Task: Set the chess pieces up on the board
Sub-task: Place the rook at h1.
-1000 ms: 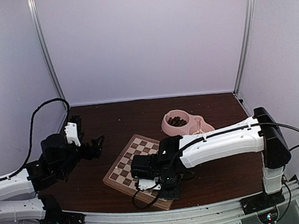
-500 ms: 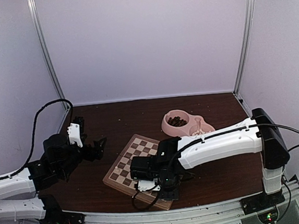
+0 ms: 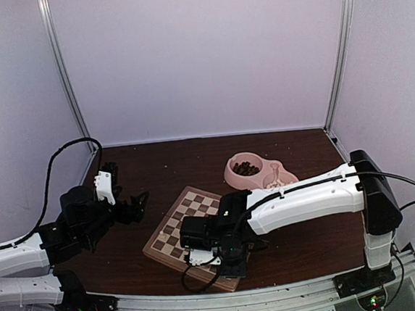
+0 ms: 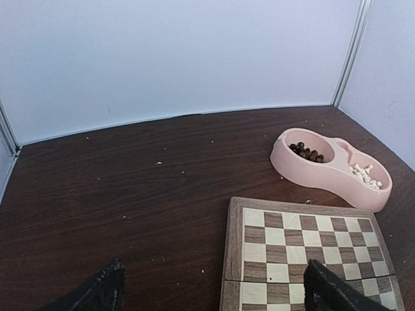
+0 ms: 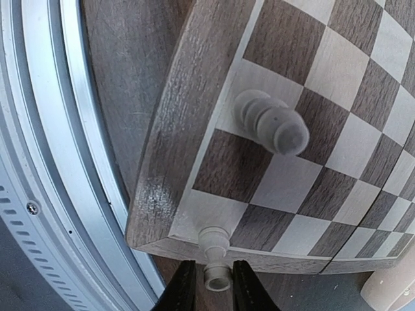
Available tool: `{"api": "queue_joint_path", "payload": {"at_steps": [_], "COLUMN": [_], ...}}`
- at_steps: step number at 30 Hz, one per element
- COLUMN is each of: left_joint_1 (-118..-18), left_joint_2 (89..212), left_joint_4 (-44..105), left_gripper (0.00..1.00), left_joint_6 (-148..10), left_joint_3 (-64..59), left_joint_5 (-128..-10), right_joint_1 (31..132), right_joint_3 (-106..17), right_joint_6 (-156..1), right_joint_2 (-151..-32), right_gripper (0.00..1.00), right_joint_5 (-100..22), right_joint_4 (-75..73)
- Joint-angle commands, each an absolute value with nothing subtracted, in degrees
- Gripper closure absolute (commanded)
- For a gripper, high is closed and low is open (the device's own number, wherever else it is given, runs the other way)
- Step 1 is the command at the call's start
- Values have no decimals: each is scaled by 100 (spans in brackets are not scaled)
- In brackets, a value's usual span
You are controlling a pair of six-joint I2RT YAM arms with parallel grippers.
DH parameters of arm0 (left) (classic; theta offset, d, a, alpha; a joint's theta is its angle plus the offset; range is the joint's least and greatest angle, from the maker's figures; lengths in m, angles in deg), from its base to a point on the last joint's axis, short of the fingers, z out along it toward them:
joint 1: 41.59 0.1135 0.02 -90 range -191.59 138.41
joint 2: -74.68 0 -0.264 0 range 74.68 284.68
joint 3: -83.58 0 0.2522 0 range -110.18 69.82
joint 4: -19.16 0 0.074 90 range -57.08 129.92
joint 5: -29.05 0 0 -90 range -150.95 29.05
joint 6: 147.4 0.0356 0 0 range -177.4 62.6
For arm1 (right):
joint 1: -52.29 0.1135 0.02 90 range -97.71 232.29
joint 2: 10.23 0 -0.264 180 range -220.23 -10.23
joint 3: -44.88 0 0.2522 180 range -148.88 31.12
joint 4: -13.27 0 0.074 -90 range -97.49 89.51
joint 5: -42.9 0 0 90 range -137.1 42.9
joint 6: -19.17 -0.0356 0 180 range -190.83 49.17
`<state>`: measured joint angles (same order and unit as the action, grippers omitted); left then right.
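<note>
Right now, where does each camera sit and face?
Top external: above and behind, looking down at the dark table; both arms show.
Left wrist: behind the open left gripper, facing the back wall; its fingertips show.
Right wrist: close over the checkered wooden chessboard's corner; right gripper flanks a cream chess piece.
Shared: chessboard everywhere; pink double bowl in the first two.

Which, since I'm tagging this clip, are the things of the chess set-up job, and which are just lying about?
Job: board; cream chess pieces, one on the board, one between the right gripper fingers, more in the pink bowl; dark brown chess pieces in it.
Lying about: pink bowl itself; specks on the table.
</note>
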<state>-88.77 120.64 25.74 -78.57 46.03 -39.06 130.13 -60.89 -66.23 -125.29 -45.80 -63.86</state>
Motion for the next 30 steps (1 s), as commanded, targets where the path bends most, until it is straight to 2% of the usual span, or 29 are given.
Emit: {"api": "queue_joint_path", "payload": {"at_steps": [1, 5, 9, 22, 24, 30], "left_joint_1": [-8835, -8835, -8835, -8830, -8834, -8835], "left_joint_2": [12069, 12074, 12081, 12125, 12127, 12140], "left_joint_4": [2387, 2392, 2389, 2369, 2370, 2369], "left_gripper": [4, 4, 4, 4, 4, 4], "left_joint_6": [-7841, -7841, -7841, -7824, -7815, -7806], "left_joint_3": [4503, 4503, 4494, 4486, 4477, 4468], "left_joint_5": [-3980, -3996, -4003, -4108, -4116, -4165], "right_joint_1": [13051, 13059, 13052, 13052, 13051, 13051], "right_joint_3": [-6154, -6142, -6143, -6166, -6163, -6133], "right_joint_6": [-6598, -6589, -6578, -6572, -6557, -6571], "right_joint_2": [-12309, -12293, -12284, -12250, -12265, -12210], "right_gripper": [80, 88, 92, 93, 91, 73], "right_joint_5": [-4509, -4440, -4419, -4422, -4424, -4450], "right_joint_4": [-6333, -6321, -6291, -6163, -6165, -6092]}}
